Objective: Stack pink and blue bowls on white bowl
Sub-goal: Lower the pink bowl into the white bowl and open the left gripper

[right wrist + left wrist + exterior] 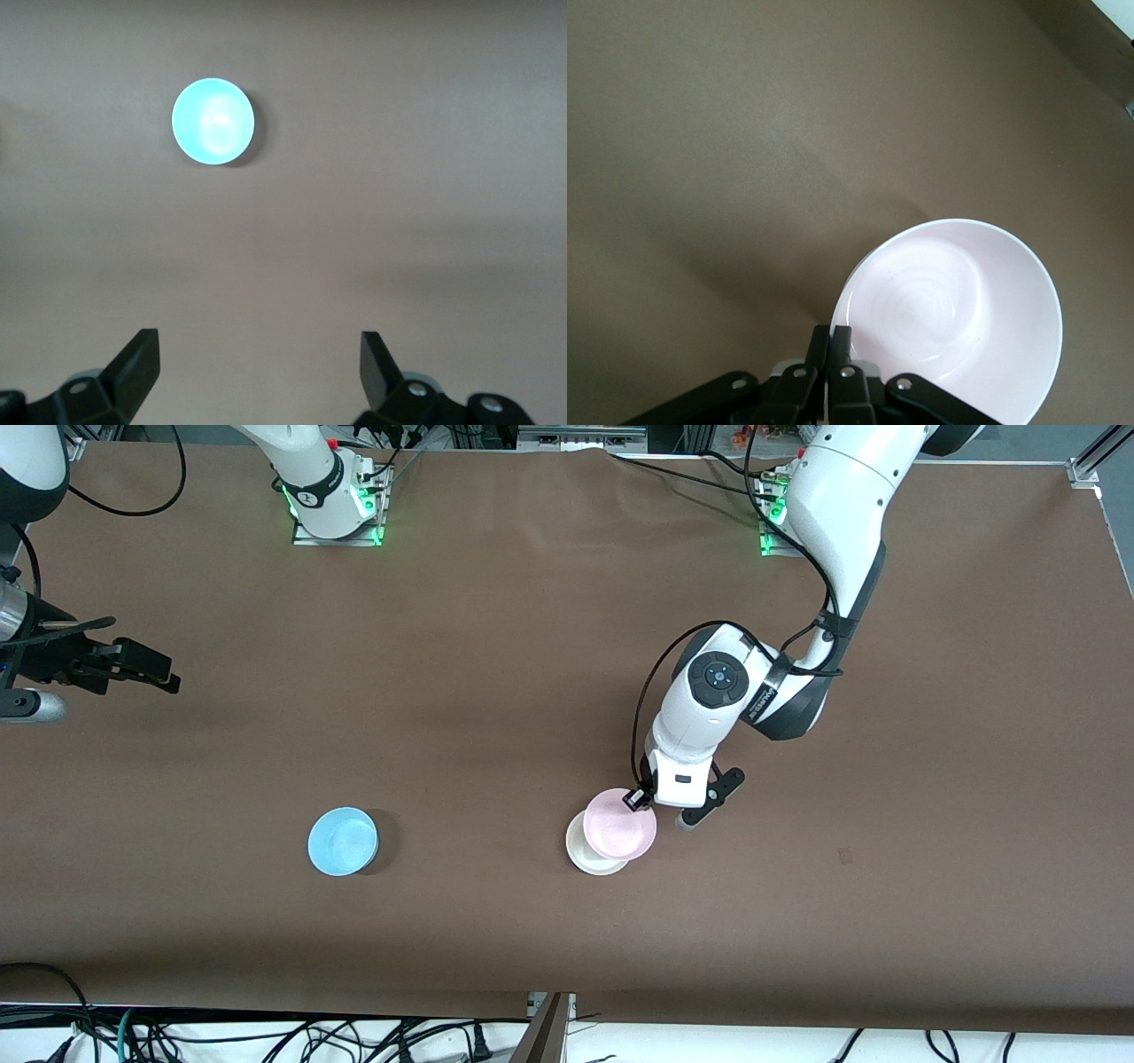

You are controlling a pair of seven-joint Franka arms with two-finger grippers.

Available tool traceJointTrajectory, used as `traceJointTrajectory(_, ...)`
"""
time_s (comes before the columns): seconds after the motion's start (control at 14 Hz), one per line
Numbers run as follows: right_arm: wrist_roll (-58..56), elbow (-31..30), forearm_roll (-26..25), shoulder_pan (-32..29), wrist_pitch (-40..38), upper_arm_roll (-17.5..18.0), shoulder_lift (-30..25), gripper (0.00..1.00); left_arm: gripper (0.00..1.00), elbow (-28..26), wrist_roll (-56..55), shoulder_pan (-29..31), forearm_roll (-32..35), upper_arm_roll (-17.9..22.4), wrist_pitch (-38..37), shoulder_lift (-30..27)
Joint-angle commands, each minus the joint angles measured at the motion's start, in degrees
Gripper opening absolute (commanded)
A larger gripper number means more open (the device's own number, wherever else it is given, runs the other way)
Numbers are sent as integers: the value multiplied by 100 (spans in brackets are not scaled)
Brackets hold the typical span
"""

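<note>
The pale pink bowl (620, 825) (957, 319) is pinched at its rim by my left gripper (640, 799) (830, 332), which is shut on it. It sits partly over the white bowl (580, 852), offset toward the left arm's end of the table. I cannot tell whether the two touch. Only a crescent of the white bowl shows, and it is hidden in the left wrist view. The light blue bowl (342, 841) (213, 121) rests alone on the table toward the right arm's end. There my right gripper (162, 673) (259, 341) waits open and empty, up over the table's end.
The brown table (496, 691) carries both arm bases (337, 518) along its edge farthest from the front camera. Cables (354, 1036) hang below the near edge. The left arm's bent wrist and elbow (753, 691) reach out over the table above the two bowls.
</note>
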Motion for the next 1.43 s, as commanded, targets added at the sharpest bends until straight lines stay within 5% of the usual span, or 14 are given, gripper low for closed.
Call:
traceJointTrajectory(0.0,-32,13,22,-35,90,8,-4,100,0,279,-211,-132,176,79,26,174)
traceJointTrajectory(1.36,-32,13,22,-70,107,-1,14,100,0,552,-843,-677,158,492,369,526)
